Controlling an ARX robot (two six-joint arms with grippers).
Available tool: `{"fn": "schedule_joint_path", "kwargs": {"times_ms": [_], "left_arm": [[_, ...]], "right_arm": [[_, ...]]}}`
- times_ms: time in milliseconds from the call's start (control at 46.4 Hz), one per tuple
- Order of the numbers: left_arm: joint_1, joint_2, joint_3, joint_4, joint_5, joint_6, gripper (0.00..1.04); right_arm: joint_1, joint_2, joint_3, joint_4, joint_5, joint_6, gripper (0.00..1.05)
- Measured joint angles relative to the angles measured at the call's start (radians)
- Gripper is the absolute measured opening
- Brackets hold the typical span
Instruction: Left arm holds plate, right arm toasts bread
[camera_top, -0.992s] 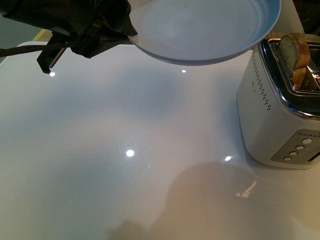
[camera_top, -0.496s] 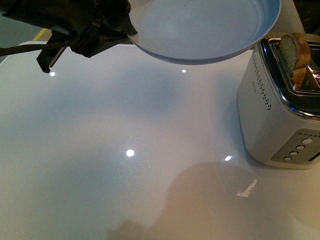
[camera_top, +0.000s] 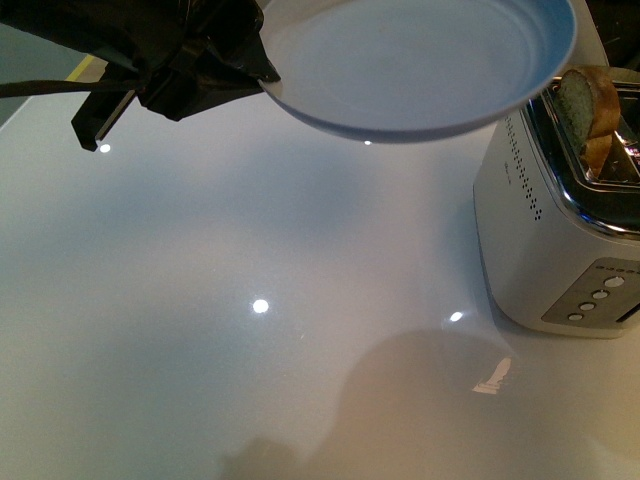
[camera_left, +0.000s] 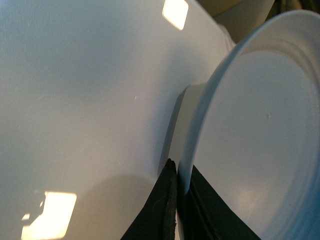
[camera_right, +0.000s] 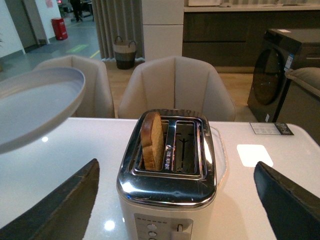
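We see our left end effector (camera_top: 262, 72), black and angular, clamped on the rim of the plate (camera_top: 420, 60). The plate is a round, shallow, pale grey-blue dish, empty and held clear above the bench (camera_top: 250, 350). The bread (camera_top: 588, 105), one brown-crusted slice, stands upright in the toaster (camera_top: 540, 240) slot nearer the plate, its rounded top sticking out.

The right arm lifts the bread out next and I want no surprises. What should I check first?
1. Left hand clamped on the plate rim: ok.
2. Plate clear of the table, beside the toaster: ok.
3. Bread upright, sticking out of the toaster: ok.
4. Right hand open, facing the toaster: ok.
5. Bread toasted enough: cannot tell.
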Motion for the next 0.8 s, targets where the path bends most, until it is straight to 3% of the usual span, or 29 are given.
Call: {"fn": "schedule_joint_path", "kwargs": {"times_ms": [43,410,798], "left_arm": [[0.001,0.0,0.012,-0.037,0.011,0.005,0.03],[0.064,-0.022,0.024,-0.063,0.029,0.011,0.03],[0.368,0.087,0.066,-0.071,-0.04,0.216,0.03]], "right_arm": [[0.0,0.0,0.0,0.0,0.0,0.002,0.97],[0.0,0.0,0.0,0.0,0.0,0.003,0.96],[0.0,0.0,0.0,0.0,0.0,0.003,0.96]]}}
